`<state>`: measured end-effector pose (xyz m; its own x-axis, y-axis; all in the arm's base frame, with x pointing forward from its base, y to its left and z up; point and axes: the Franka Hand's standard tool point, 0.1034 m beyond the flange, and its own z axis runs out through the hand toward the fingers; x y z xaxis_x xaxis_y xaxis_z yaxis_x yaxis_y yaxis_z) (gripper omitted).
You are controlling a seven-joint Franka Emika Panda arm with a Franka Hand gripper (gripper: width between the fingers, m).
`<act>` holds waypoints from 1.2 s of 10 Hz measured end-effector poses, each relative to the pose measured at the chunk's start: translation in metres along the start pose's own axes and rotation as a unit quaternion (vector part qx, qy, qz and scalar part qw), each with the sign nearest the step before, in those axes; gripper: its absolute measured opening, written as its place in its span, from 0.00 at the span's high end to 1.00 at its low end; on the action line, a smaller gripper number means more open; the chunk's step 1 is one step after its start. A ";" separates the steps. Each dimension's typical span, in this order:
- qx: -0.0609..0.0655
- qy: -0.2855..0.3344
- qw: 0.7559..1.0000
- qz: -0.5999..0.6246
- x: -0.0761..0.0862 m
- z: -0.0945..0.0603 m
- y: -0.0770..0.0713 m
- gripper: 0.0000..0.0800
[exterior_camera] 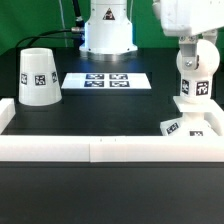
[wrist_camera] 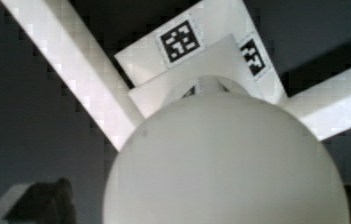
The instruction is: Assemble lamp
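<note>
The gripper [exterior_camera: 196, 60] sits at about two o'clock in the exterior view, its fingers come down over the top of the bulb [exterior_camera: 193, 85] and are open. The wrist view shows the fingers at its lower left and right edges, while the bulb's rounded white body [wrist_camera: 216, 160] fills most of it. The bulb stands upright, its tag facing the camera. Directly beneath it lies the flat square base [exterior_camera: 183, 127], tags on its upper face, pushed into the corner of the white rail [exterior_camera: 100, 150] at about four o'clock on the table [exterior_camera: 100, 112]. From the wrist, the base [wrist_camera: 190, 45] shows just beyond the bulb, with the rail's two arms meeting behind it.

Whether the bulb's foot is already seated in the base or only resting on it cannot be told. My reading is that joining the bulb to the base is the step in hand.

The marker board [exterior_camera: 105, 80] lies at twelve o'clock. The shade [exterior_camera: 38, 77] stands on its wide end at nine o'clock, well apart from the other parts, so it is not yet fitted. Finishing the bulb joint and setting the shade over it are what is left
</note>
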<state>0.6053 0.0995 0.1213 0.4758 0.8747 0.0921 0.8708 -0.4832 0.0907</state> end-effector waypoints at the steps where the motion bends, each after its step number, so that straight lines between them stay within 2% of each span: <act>1: -0.001 0.000 1.000 -0.030 -0.001 0.000 0.001 0.13; 2: -0.001 0.000 0.999 -0.038 -0.001 0.000 0.001 0.13; 3: -0.001 0.000 0.999 -0.038 -0.001 0.000 0.002 0.28; 8: -0.002 0.001 1.000 -0.011 -0.002 0.000 0.002 0.28; 10: -0.004 0.006 0.993 0.121 0.000 0.000 0.001 0.28; 12: -0.008 0.011 0.981 0.194 0.001 0.000 0.002 0.28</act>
<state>0.6078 0.0992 0.1217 0.7676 0.6244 0.1448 0.6231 -0.7799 0.0600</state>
